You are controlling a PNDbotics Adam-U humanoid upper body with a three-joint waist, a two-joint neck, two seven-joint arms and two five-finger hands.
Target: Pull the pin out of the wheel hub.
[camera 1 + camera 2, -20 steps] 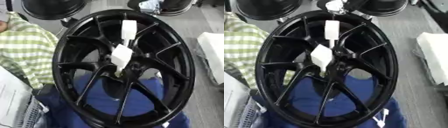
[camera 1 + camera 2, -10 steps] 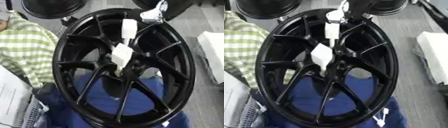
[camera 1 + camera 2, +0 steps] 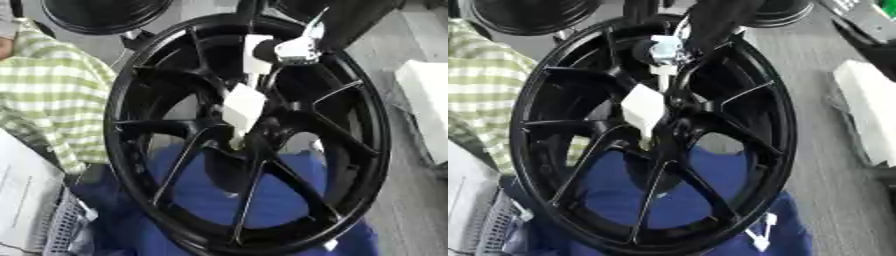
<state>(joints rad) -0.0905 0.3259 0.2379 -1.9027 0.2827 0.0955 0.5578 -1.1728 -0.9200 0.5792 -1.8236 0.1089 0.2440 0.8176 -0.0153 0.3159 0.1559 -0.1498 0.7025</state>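
Observation:
A large black spoked wheel hub (image 3: 188, 150) fills both views, leaning over a blue cloth. A white block-shaped pin head (image 3: 243, 106) on a pale stem sticks out of the hub's centre. A second white piece (image 3: 255, 52) sticks out of the hub above it. My right hand (image 3: 296, 49), black with a silver joint, comes in from the top right and hangs over the upper spokes, just above the pin and partly covering the upper white piece (image 3: 662, 69). Its dark shape merges with the spokes. My left hand does not show.
Another black wheel (image 3: 105, 12) stands at the top left. A person in a green checked shirt (image 3: 52, 95) is at the left edge. A white box (image 3: 429, 100) lies at the right, and a white sheet and a basket (image 3: 31, 205) at the lower left.
My right arm has come down from the top edge, over the rim and onto the upper spokes, closer to the pin. The pin and the wheel stand as before.

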